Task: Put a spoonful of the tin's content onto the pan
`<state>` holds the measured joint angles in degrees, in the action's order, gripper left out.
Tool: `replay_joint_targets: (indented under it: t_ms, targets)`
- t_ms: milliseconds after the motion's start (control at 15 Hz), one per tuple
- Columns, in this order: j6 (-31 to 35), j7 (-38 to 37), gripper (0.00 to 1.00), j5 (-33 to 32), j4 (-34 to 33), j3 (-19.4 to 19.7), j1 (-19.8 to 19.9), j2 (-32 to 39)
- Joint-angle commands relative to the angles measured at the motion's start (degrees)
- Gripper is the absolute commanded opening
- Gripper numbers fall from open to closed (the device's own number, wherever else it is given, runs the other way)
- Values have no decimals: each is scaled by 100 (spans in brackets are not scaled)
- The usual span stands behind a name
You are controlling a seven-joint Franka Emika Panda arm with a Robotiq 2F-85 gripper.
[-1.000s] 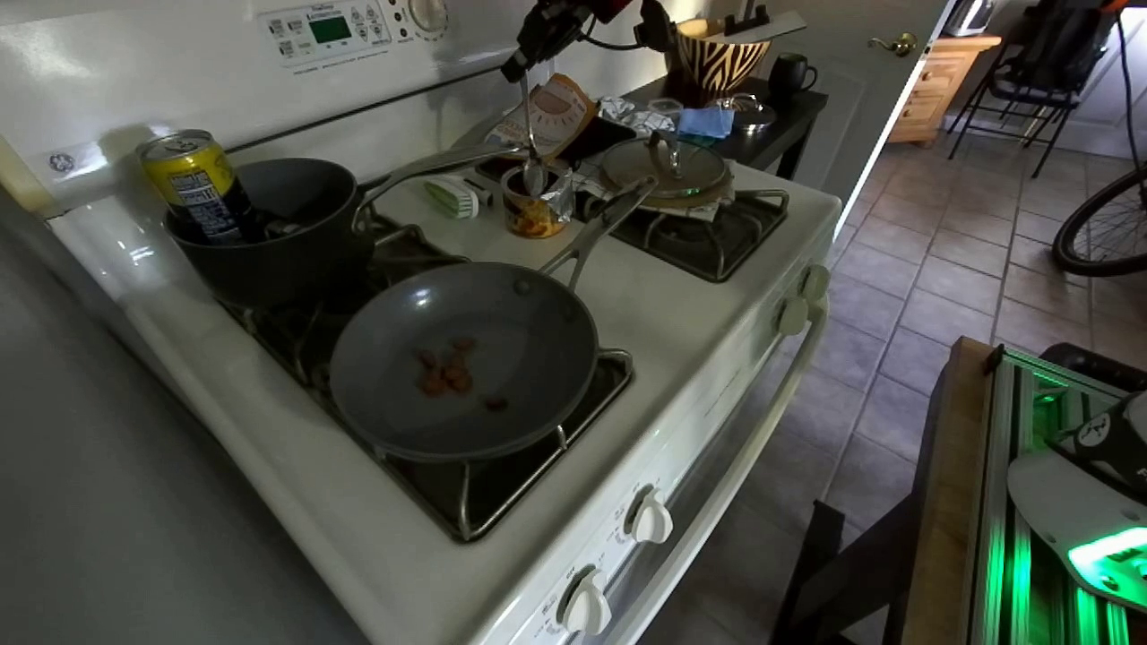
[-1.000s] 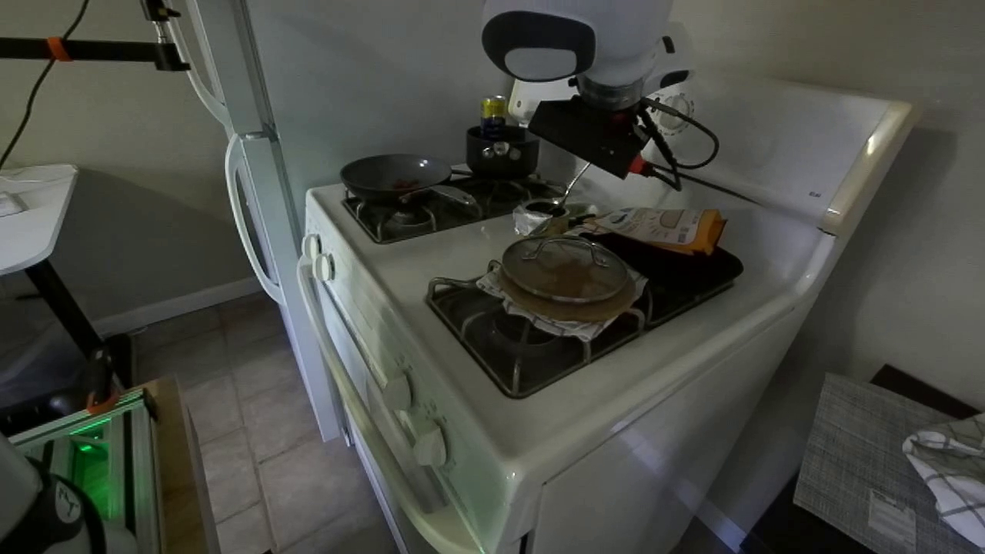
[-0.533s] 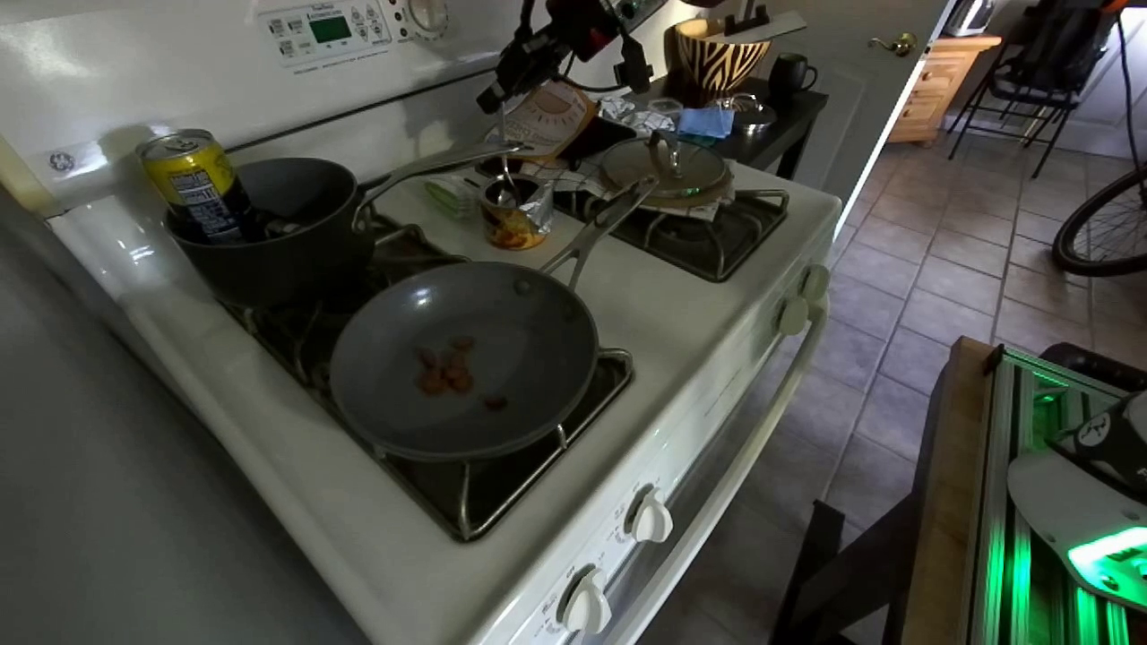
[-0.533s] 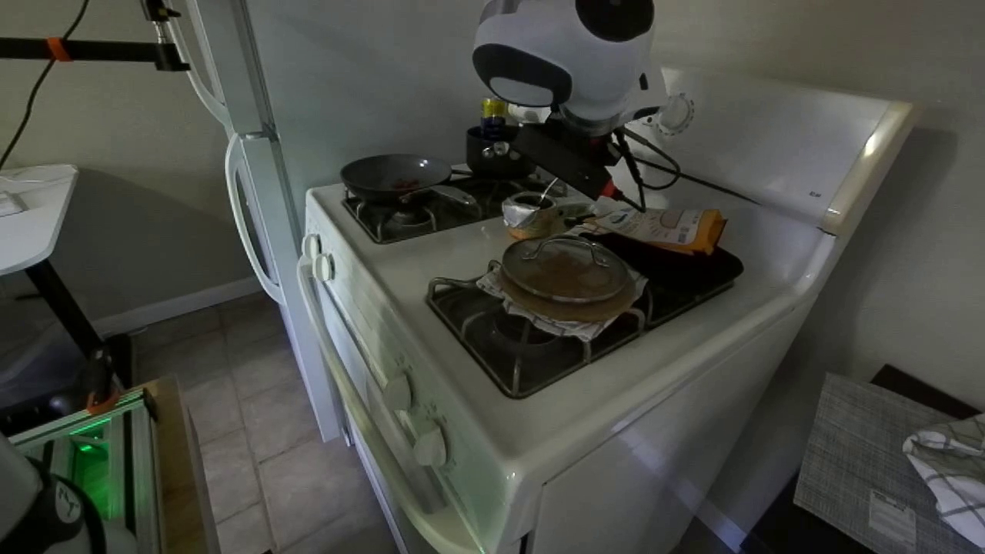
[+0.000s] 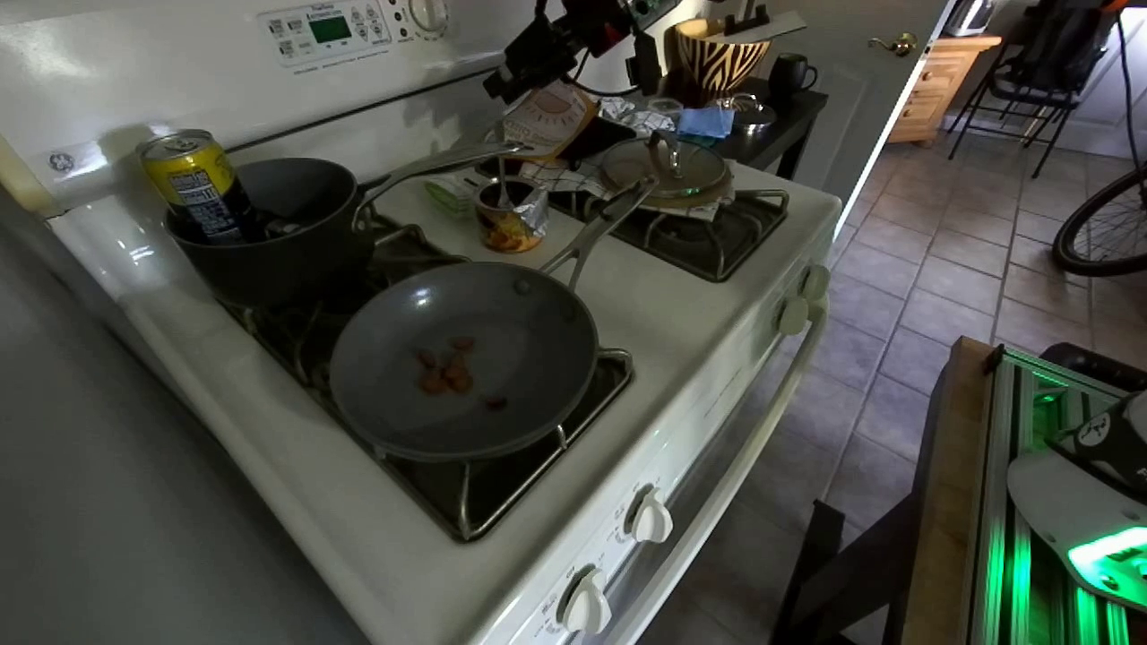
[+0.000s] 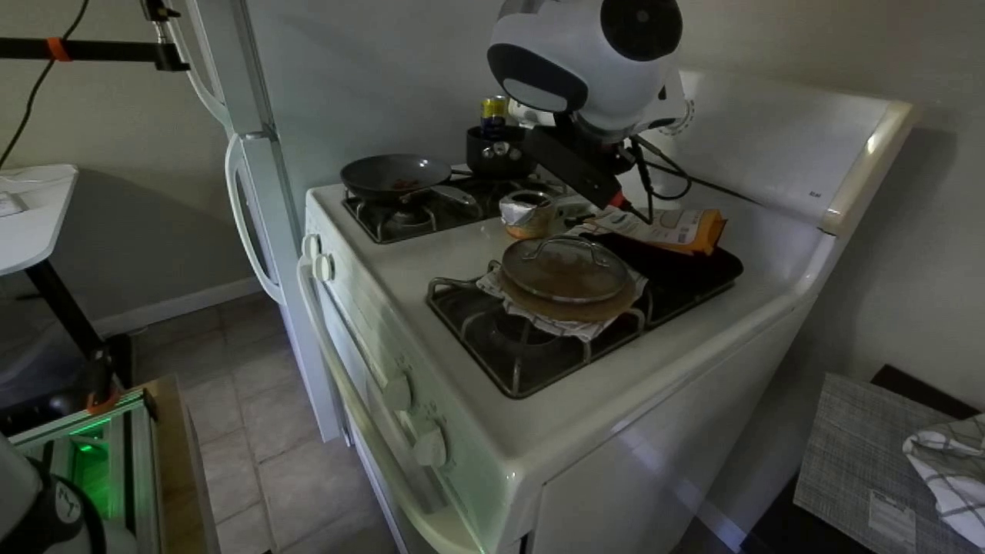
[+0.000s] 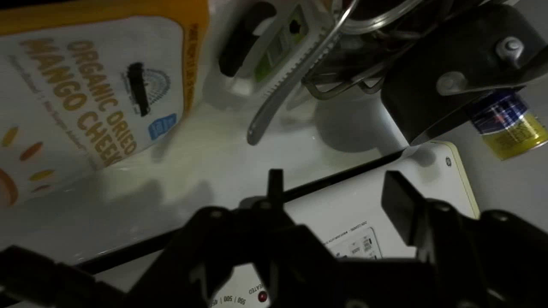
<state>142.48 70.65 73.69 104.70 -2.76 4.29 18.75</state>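
In tin point(image 5: 503, 232), spoon point(image 7: 295, 78) now free.

The gripper point(image 7: 336, 190) has its fingers apart, the oven control panel point(image 7: 342, 216) between them. Beyond their tips, clear of both, runs a spoon handle point(image 7: 286, 87); past it, a scrub brush point(image 7: 278, 47). Ahead to the gripper's left is a dried-mango bag point(image 7: 98, 94); to its right, a saucepan point(image 7: 445, 51) with a yellow-and-blue can point(image 7: 509, 124) at the rim.

Your arm point(image 6: 608, 86) is rounded and white, with a black disc point(image 6: 641, 27) and dark trim point(image 6: 531, 61). Your pale base point(image 5: 1057, 493) glows green under a round white emblem point(image 5: 1093, 430). Your black gripper point(image 7: 336, 194) shows round screw heads point(image 7: 216, 213), with black cables point(image 6: 644, 171) and a red fitting point(image 6: 618, 199) nearby.
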Motion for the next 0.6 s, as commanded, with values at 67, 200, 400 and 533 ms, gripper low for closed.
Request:
replay_joint_targets:
  t_ms: [67, 200, 400, 533]
  targets:
    - [-225, -413, 99, -122, 82, 163, -7, -218]
    - [-129, -495, 100, -89, 148, 180, -29, -429]
    - [-320, -604, 100, -91, 248, 153, -48, -914]
    - [-206, -459, 100, -63, 5, 180, -77, -634]
